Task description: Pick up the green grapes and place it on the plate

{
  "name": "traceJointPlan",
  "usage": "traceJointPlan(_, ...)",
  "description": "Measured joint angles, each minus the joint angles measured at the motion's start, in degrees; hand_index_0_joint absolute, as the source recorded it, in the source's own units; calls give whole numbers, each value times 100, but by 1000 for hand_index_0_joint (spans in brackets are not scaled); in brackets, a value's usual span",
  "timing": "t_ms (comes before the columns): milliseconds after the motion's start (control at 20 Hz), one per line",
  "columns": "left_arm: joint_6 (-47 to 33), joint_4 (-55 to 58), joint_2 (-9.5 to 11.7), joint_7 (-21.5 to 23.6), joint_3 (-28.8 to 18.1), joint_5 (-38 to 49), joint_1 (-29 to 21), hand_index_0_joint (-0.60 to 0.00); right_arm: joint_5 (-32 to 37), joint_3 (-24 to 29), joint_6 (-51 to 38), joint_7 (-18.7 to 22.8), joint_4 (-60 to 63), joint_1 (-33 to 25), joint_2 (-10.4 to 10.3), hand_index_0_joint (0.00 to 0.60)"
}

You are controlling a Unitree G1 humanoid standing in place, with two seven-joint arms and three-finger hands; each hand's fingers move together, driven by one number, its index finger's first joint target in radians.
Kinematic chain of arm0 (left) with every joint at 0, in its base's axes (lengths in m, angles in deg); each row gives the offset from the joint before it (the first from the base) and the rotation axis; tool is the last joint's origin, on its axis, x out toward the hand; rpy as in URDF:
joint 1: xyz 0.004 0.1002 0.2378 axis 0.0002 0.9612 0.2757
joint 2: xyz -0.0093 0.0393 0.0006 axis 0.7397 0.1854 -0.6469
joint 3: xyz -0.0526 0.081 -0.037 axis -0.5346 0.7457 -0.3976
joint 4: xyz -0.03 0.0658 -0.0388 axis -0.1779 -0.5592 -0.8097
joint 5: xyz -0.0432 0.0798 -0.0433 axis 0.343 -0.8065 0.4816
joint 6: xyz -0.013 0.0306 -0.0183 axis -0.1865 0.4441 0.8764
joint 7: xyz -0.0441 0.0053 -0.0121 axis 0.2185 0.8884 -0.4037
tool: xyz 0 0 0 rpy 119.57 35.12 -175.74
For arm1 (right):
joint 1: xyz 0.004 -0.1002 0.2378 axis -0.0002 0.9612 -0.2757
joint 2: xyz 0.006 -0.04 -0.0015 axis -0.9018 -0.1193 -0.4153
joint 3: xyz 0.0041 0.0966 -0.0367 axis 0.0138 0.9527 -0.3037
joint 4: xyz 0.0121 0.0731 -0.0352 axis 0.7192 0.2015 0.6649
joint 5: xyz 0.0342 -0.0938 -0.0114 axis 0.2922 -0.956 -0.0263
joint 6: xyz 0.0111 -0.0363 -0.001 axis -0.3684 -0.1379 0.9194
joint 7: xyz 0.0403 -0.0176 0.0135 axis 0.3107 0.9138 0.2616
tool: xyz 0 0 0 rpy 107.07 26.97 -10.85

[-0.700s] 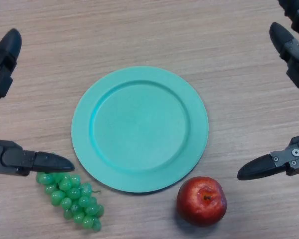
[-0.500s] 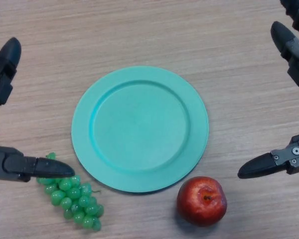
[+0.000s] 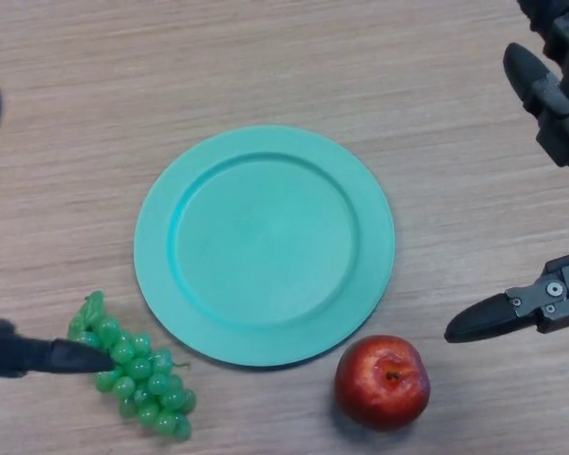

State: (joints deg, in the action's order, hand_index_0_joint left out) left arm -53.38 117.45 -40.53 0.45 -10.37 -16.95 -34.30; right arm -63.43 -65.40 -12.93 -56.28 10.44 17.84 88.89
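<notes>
Below me, the wood-grain surface carries a round teal plastic plate at centre. Right hand is idle at the right edge, fingers straight, released. Red apple sits just below the plate's lower right rim. Green grapes bunch lies off the plate at lower left; my left hand's straight fingertip overlaps it, grasping nothing.

Teal plate sits mid-table — bare. Green grapes lie just off the plate's lower-left rim. Left hand at the grapes, thumb tip over the bunch's upper part, fingers spread. Red apple just below the plate's lower-right rim. Right hand right of the plate — fingers spread wide, holding nothing.
</notes>
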Motion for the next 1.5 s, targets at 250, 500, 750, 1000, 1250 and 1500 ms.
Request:
traceJointPlan(250, -2621, -1676, 30, -318, -349, -1777, 233, 0, -5, -153, 0, 3, 152, -29, -19, 0)
traceJointPlan(500, -5292, -3121, 476, -195, -830, -4092, 203, 0, -5, -156, -2, 3, 341, -62, -29, 0)
traceJointPlan(750, -6691, -3511, 783, 328, -1194, -5609, 303, 0, -2, -153, -2, 2, 350, -94, -46, 0)
traceJointPlan(1000, -7294, -3741, 1003, 536, -1213, -5983, 189, -449, -1, -150, -2, 2, 351, -131, -46, 0)
traceJointPlan(1250, -7109, -3566, 1203, 1168, -936, -6677, -17, -600, 29, 40, -2, 2, 352, -125, -43, 0)
traceJointPlan(1500, -7142, -3608, 1243, 2090, -941, -7262, 71, -600, 134, 103, -3, 18, 352, -96, -24, 0)
